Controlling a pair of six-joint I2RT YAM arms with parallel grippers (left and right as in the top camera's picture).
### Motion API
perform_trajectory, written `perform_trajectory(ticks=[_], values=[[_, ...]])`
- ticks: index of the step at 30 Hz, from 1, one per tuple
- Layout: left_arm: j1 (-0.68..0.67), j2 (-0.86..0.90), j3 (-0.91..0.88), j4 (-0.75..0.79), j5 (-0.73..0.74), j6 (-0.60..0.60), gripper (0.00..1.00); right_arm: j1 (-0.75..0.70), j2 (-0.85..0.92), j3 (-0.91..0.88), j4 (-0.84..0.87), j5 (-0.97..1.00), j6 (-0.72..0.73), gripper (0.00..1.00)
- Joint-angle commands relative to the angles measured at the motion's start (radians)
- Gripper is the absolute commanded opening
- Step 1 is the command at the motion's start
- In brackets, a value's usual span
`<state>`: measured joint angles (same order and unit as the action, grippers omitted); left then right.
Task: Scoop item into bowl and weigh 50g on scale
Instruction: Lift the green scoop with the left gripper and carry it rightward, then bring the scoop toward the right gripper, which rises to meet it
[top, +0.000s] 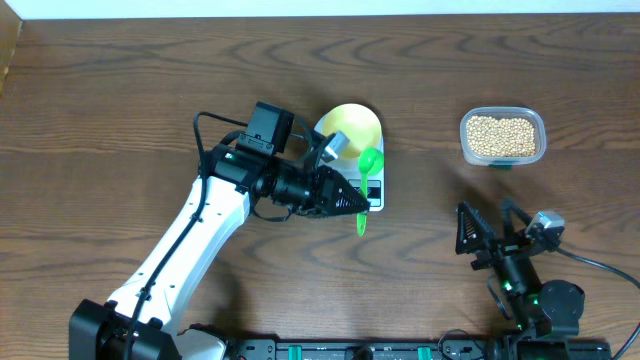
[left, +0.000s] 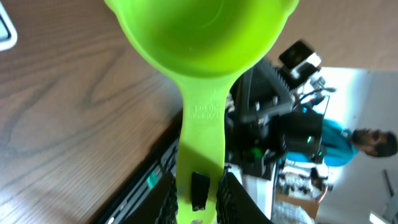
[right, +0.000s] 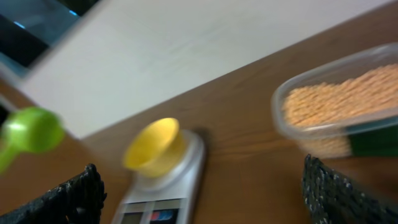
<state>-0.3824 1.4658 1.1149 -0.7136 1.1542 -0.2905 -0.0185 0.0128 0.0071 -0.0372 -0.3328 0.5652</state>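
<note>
The left end effector (top: 352, 203) is clamped on the handle of a green scoop (left: 200, 56). Its wrist view shows the cup's bare inside, and the overhead view sets that cup above the scale (top: 378, 190), just beside the bowl (top: 350, 128). The right end effector (top: 490, 232) has its fingers (right: 74, 196) wide apart, and its wrist view shows the scale's front buttons. The beans (top: 502, 135) fill a clear tub (top: 541, 150) on the worktop (top: 120, 80).

White arm (top: 190, 245), black left claw (top: 352, 200)
</note>
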Motion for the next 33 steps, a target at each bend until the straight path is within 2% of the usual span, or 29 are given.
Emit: perform_trajectory(ticks=[1, 5, 13, 17, 19, 26, 29, 33], values=[[-0.003, -0.010, -0.010, 0.042, 0.035, -0.122, 0.19, -0.006, 0.000, -0.002, 0.028, -0.133, 0.160, 0.99], [-0.019, -0.010, -0.010, 0.116, 0.069, -0.197, 0.19, -0.006, 0.000, -0.002, 0.106, -0.214, 0.160, 0.99], [-0.117, -0.010, -0.010, 0.348, 0.064, -0.397, 0.19, -0.006, 0.000, 0.002, 0.101, -0.235, 0.161, 0.99], [-0.144, -0.010, -0.010, 0.459, 0.037, -0.474, 0.18, -0.006, 0.000, 0.002, 0.106, -0.236, 0.326, 0.99], [-0.145, -0.010, -0.010, 0.470, -0.001, -0.497, 0.19, -0.006, 0.000, 0.002, 0.119, -0.259, 0.359, 0.99], [-0.161, -0.010, -0.010, 0.477, -0.138, -0.634, 0.19, -0.006, 0.000, 0.036, 0.153, -0.358, 0.335, 0.99], [-0.176, -0.010, -0.010, 0.515, -0.161, -0.683, 0.19, -0.006, 0.000, 0.111, 0.061, -0.345, 0.274, 0.99], [-0.199, -0.010, -0.010, 0.612, -0.167, -0.752, 0.19, -0.006, 0.004, 0.260, -0.217, -0.251, 0.137, 0.99]])
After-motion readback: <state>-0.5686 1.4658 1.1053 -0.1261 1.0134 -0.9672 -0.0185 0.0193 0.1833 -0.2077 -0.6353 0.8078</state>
